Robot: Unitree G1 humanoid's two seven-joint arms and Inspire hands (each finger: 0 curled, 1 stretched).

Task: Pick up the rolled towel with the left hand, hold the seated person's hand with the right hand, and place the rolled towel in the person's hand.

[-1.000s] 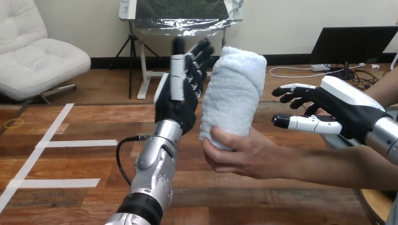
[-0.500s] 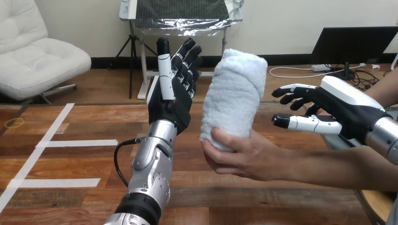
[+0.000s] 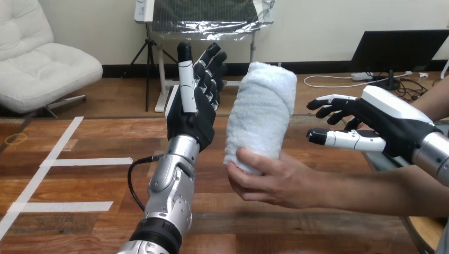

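The white rolled towel (image 3: 260, 114) stands upright in the person's hand (image 3: 275, 180), whose thumb and fingers wrap its lower end. My left hand (image 3: 195, 103) is raised just left of the towel, fingers straight and spread, clear of it by a small gap. My right hand (image 3: 365, 127) hovers to the right of the towel, above the person's forearm (image 3: 381, 193), with fingers relaxed and holding nothing. It does not touch the person's hand.
The wooden table (image 3: 79, 211) carries white tape strips (image 3: 63, 159) at the left. A yellow ring (image 3: 16, 139) lies near the left edge. The person's other arm (image 3: 437, 98) shows at the right edge behind my right hand.
My left hand drew away leftward from the towel and then stayed put. The person's hand tilted the towel slightly left. My right hand has not moved.
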